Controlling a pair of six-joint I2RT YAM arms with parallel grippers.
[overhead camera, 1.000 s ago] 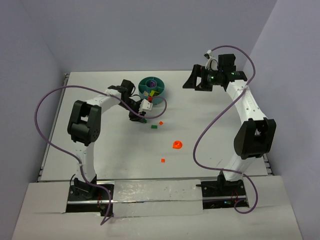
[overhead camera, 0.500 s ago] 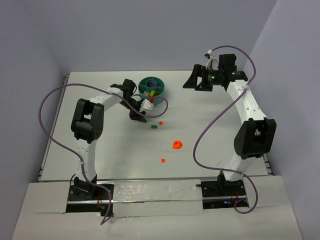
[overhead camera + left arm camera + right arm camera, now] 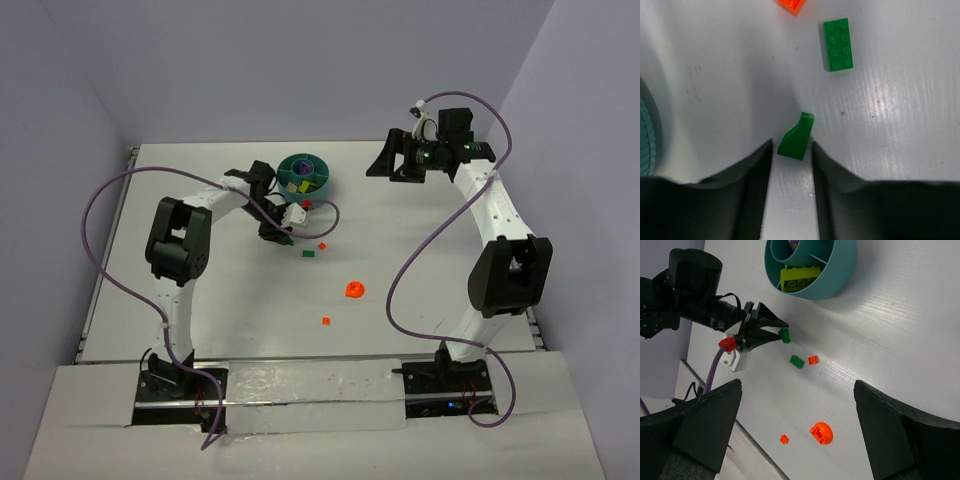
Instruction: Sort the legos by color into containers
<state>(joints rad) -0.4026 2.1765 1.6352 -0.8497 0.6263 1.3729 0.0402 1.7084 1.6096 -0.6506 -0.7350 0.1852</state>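
Left wrist view looks straight down past the left claw [image 3: 792, 152], whose jaws stand narrow, one dark finger just beside each flank of a green wedge piece [image 3: 796, 137] lying on the white tabletop [image 3: 900, 125]. Thin slivers of tabletop seem to show at either side, so I cannot tell whether the fingers actually press it. Beyond the wedge lies a green brick [image 3: 838, 44], flat and studs up, with the corner of an orange brick [image 3: 792, 5] at the top edge and the ribbed wall of the teal bowl [image 3: 646, 135] at the far left.

Right wrist view gives what that close look cannot: the bowl's inside, with a lime brick [image 3: 800, 277] in one wedge compartment and a trace of purple in another. It also shows the left arm from the side, tips at the wedge, and the right claw [image 3: 797, 390] spread wide with nothing in it. Nearer lie an orange dome [image 3: 820, 433] and a small orange bit [image 3: 784, 439], well apart from the bowl.

Top external view places the wedge just in front of the bowl, partly hidden by the left wrist and its purple cable [image 3: 105, 200].
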